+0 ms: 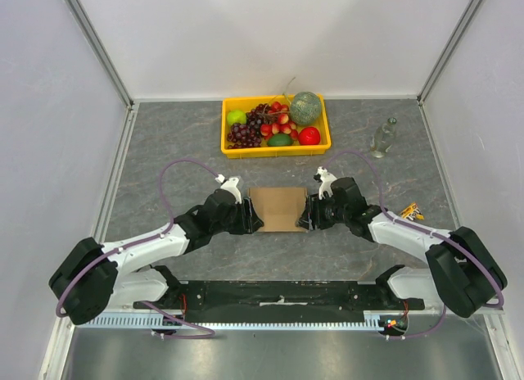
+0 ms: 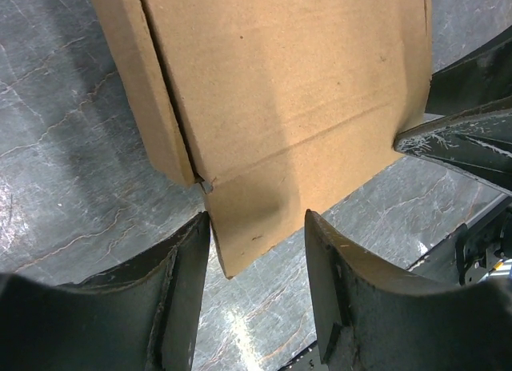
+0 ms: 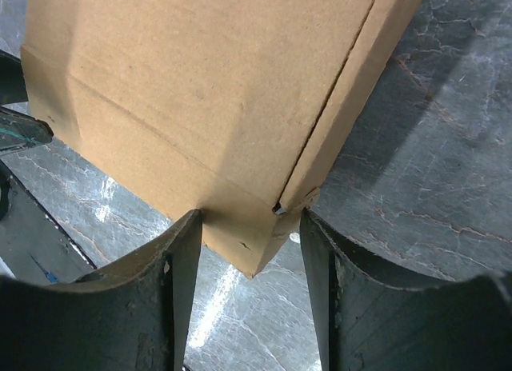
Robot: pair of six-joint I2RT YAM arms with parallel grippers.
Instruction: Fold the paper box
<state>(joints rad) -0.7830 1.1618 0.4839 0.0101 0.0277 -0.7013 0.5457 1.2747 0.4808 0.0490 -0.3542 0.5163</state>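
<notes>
The paper box (image 1: 278, 208) is a small shallow brown cardboard box, its lid down but the front flap not yet tucked in, lying flat on the grey table between my two grippers. My left gripper (image 1: 252, 219) is at its left side and my right gripper (image 1: 307, 214) at its right side. In the left wrist view the box (image 2: 288, 91) has a near corner flap reaching between the open fingers of the left gripper (image 2: 258, 227); the left finger touches it and the right finger stands apart. In the right wrist view a corner of the box (image 3: 200, 83) sits between the open fingers of the right gripper (image 3: 251, 223).
A yellow crate (image 1: 232, 142) holding fruit stands behind the box. A clear glass bottle (image 1: 382, 138) stands at the back right. A small yellow object (image 1: 411, 210) lies by the right arm. White walls enclose the table on three sides.
</notes>
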